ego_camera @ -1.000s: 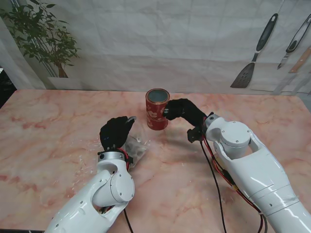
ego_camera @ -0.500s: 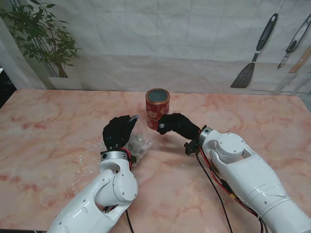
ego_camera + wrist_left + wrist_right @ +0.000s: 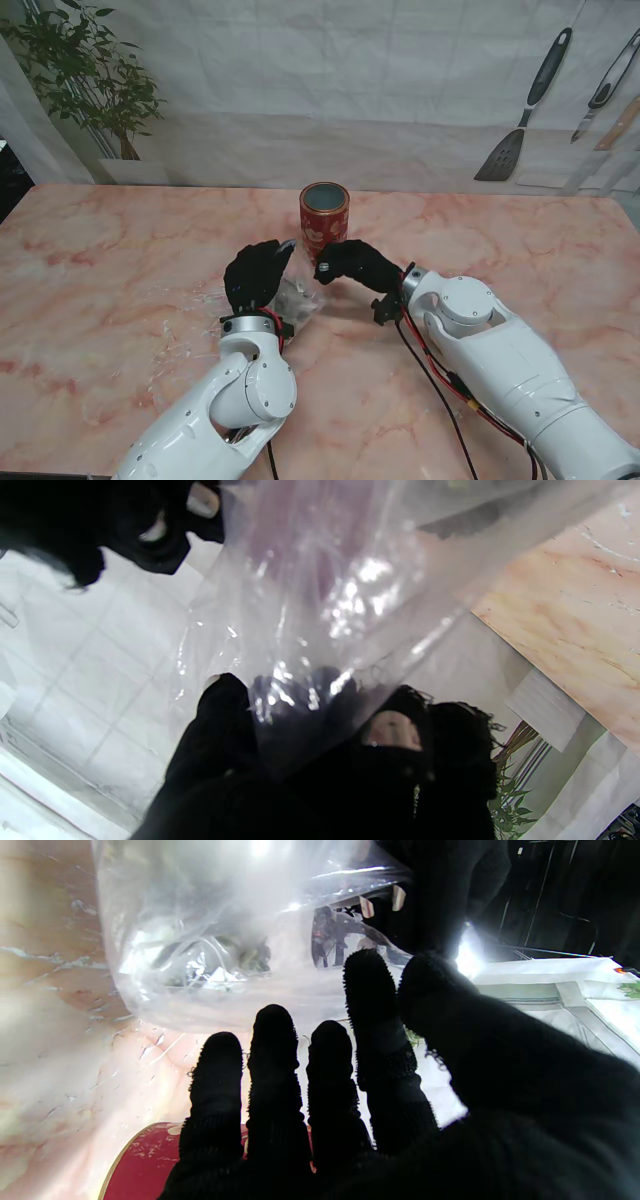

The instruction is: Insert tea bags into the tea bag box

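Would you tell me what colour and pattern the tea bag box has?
The tea bag box is red with pale floral motifs, shown best in the stand view.

This looks like a staged kitchen set inside a lab, not a real home. A pink marble table (image 3: 90, 260) stands before a creased white cloth backdrop (image 3: 330, 90), where a black spatula (image 3: 528, 108) and other utensils hang, and a potted plant (image 3: 90, 85) stands in the corner.

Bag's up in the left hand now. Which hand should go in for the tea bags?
The right hand, probably. Its fingers are apart, hold nothing and point at the clear plastic bag, beside the red tea tin. The left hand is shut on that bag, so it is occupied.
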`<action>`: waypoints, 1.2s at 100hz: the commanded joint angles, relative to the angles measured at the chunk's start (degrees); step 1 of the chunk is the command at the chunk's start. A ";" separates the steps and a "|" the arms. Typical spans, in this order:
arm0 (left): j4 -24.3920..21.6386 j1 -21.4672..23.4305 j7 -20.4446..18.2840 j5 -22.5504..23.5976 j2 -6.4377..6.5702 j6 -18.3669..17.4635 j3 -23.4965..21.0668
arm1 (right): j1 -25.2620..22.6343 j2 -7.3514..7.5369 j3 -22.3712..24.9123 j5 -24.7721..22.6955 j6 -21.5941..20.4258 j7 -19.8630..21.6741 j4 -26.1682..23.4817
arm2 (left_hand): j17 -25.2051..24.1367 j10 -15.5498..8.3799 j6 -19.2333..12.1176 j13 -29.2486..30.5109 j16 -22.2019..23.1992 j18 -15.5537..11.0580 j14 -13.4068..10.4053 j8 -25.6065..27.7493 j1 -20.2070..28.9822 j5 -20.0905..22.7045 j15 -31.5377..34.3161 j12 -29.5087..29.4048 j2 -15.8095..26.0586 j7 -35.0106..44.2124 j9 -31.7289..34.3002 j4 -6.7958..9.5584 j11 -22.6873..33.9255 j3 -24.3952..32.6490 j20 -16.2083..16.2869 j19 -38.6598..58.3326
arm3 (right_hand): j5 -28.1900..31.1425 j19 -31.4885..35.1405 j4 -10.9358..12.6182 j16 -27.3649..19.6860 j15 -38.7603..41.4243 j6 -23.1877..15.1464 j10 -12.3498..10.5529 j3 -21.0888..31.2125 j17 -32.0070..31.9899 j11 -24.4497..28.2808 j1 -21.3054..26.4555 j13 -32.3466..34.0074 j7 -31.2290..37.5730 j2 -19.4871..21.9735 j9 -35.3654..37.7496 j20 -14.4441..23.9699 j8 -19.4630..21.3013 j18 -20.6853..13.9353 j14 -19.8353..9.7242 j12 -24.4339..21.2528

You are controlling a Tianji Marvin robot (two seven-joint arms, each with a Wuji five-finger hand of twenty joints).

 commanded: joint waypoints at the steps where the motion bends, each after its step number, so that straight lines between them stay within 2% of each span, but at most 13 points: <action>1: -0.49 0.10 0.01 -0.40 -0.74 -1.05 0.51 | 0.24 -0.27 -0.38 -0.30 0.51 1.06 0.76 | 1.24 -5.84 0.16 1.69 -0.37 -3.71 -0.95 0.97 5.73 1.64 7.44 -0.38 3.04 3.39 1.93 1.37 1.56 0.66 -0.94 5.97 | 1.29 1.33 -1.72 0.96 1.90 -3.27 -0.44 -1.03 -0.21 1.97 0.50 1.05 0.13 0.91 1.00 1.26 -0.98 0.73 -0.05 1.12; 17: -0.74 0.81 1.40 -1.17 -1.05 -3.63 1.24 | 1.00 -0.32 -0.93 -0.48 2.03 2.19 1.89 | 1.30 -5.86 0.14 1.68 -0.49 -3.64 -1.07 0.97 5.75 1.64 7.31 -0.43 3.00 3.41 1.93 1.36 1.56 0.72 -1.17 6.00 | 1.06 1.47 -1.89 1.26 1.90 -7.48 -0.69 -1.15 -0.38 2.29 -0.07 0.96 -2.53 0.36 1.03 1.38 -1.91 0.71 -0.09 1.82; 30: -1.63 2.04 1.22 -2.46 -0.83 -7.19 1.50 | 1.36 -0.48 -1.22 -0.59 2.70 2.31 2.63 | 1.16 -5.68 0.37 1.68 -0.53 -3.58 -1.09 0.96 5.80 1.63 7.30 -0.47 2.94 3.36 1.85 1.37 1.52 0.78 -1.34 5.96 | 0.37 1.85 -2.02 1.58 2.17 -10.12 -0.84 -1.26 -0.32 2.53 -0.52 1.23 -4.04 0.01 1.42 1.59 -2.20 0.66 -0.01 2.32; 55: -2.50 3.29 1.16 -2.79 -0.41 -11.15 1.96 | 1.69 -0.28 -2.07 -2.90 5.51 1.29 2.21 | 0.95 -5.57 0.38 1.62 -0.97 -3.34 -1.44 0.96 5.88 1.62 6.04 -0.53 2.92 3.36 1.80 1.37 1.48 0.93 -1.77 5.59 | -1.35 3.58 -2.23 2.58 3.02 -12.40 -1.11 -1.90 0.10 3.08 -1.38 2.27 -6.39 0.96 2.54 2.37 -2.23 0.79 0.15 3.51; 70: -2.13 2.74 1.55 -1.97 -0.47 -10.67 2.31 | 2.60 0.28 -3.05 -4.51 6.07 2.58 2.21 | 1.29 -6.06 0.43 1.70 -1.78 -3.93 -2.98 0.95 5.74 1.62 3.39 -0.91 3.02 3.33 1.57 1.33 0.87 0.97 -3.01 5.20 | -1.36 4.67 -2.29 3.31 3.62 -12.37 -1.24 -2.39 0.29 3.50 -1.40 2.92 -6.76 1.44 3.33 2.85 -2.17 0.94 0.18 4.26; 88: -1.58 2.22 2.00 -3.21 -0.94 -10.81 2.32 | 3.15 1.09 -3.64 -6.41 6.45 3.97 1.64 | 1.61 -5.99 0.43 1.73 -2.73 -4.12 -3.25 0.95 5.87 1.62 1.31 -1.35 2.97 3.33 1.34 1.35 0.65 1.14 -4.37 5.21 | -2.14 5.11 -2.40 3.82 3.68 -12.92 -0.98 -3.28 0.16 3.39 -1.59 2.81 -7.66 2.34 3.27 3.07 -2.50 1.10 0.41 4.75; 99: -0.92 2.13 3.17 -2.97 -1.18 -12.08 2.99 | 3.60 1.11 -4.23 -7.30 7.56 3.83 1.89 | 1.57 -6.17 0.45 1.80 -3.36 -4.23 -3.40 0.94 5.78 1.60 0.39 -1.61 3.01 3.30 1.21 1.36 0.60 1.20 -4.86 5.42 | -4.24 5.83 -1.94 4.87 3.72 -13.03 -1.01 -5.18 -0.12 3.34 -3.56 2.45 -10.13 5.63 2.65 3.55 -2.16 0.98 0.27 5.72; 107: -0.83 2.37 3.53 -3.01 -1.23 -13.53 3.49 | 3.64 0.85 -4.42 -6.88 7.85 3.72 2.37 | 1.48 -6.27 0.45 1.80 -3.52 -4.33 -3.41 0.94 5.74 1.60 0.25 -1.71 3.03 3.30 1.17 1.35 0.57 1.22 -5.06 5.45 | -5.04 6.31 -1.19 6.13 3.55 -11.60 -1.29 -4.51 -0.20 3.20 -7.35 2.27 -15.05 6.71 2.00 4.01 -0.58 0.80 -0.07 7.07; 110: -0.80 2.51 3.66 -3.23 -1.27 -14.38 3.67 | 3.71 0.77 -4.53 -6.69 7.87 3.73 2.59 | 1.48 -6.26 0.46 1.81 -3.57 -4.37 -3.41 0.94 5.76 1.55 0.23 -1.76 3.04 3.27 1.15 1.36 0.57 1.26 -5.13 5.48 | -5.39 6.57 0.01 6.54 3.56 -10.64 -1.52 -3.44 -0.26 3.23 -9.42 2.11 -17.59 7.11 1.63 4.19 -0.06 0.69 -0.29 7.53; 113: -0.74 2.65 3.80 -3.51 -1.31 -15.30 3.87 | 3.84 0.72 -4.68 -6.60 7.73 3.84 2.84 | 1.47 -6.19 0.48 1.80 -3.64 -4.39 -3.36 0.93 5.77 1.54 0.16 -1.80 2.99 3.25 1.11 1.36 0.58 1.27 -5.21 5.52 | -5.26 6.75 2.22 7.26 3.39 -9.83 -1.68 -2.12 -0.24 3.04 -12.13 2.09 -21.73 7.28 1.39 4.35 4.01 0.70 -0.49 8.31; 114: -0.72 2.69 3.83 -3.59 -1.32 -15.61 3.94 | 3.86 0.71 -4.72 -6.58 7.69 3.86 2.90 | 1.47 -6.17 0.48 1.80 -3.66 -4.39 -3.35 0.93 5.78 1.53 0.15 -1.81 3.03 3.24 1.10 1.36 0.58 1.30 -5.24 5.53 | -5.19 6.83 3.70 7.45 3.34 -9.53 -1.72 -1.73 -0.24 3.01 -13.05 2.06 -23.69 7.32 1.28 4.37 7.44 0.71 -0.53 8.53; 115: -0.70 2.73 3.86 -3.66 -1.33 -15.91 4.01 | 3.88 0.70 -4.75 -6.56 7.66 3.88 2.94 | 1.46 -6.16 0.49 1.80 -3.68 -4.40 -3.35 0.93 5.78 1.53 0.14 -1.81 3.01 3.23 1.09 1.36 0.59 1.29 -5.26 5.53 | -5.42 6.86 4.39 7.56 3.32 -9.10 -1.74 -1.60 -0.27 2.98 -13.93 1.98 -24.79 7.11 1.13 4.37 9.15 0.67 -0.59 8.65; 120: -0.51 2.87 4.03 -3.83 -1.35 -17.14 4.36 | 3.94 0.61 -4.92 -6.48 7.53 3.83 3.12 | 1.41 -6.20 0.50 1.77 -3.75 -4.40 -3.32 0.93 5.78 1.52 0.07 -1.85 2.99 3.22 1.04 1.36 0.60 1.32 -5.34 5.54 | -6.50 7.08 4.98 7.79 3.39 -7.97 -1.76 -1.07 -0.28 3.06 -16.11 1.78 -26.26 6.14 0.75 4.45 10.85 0.69 -0.70 8.93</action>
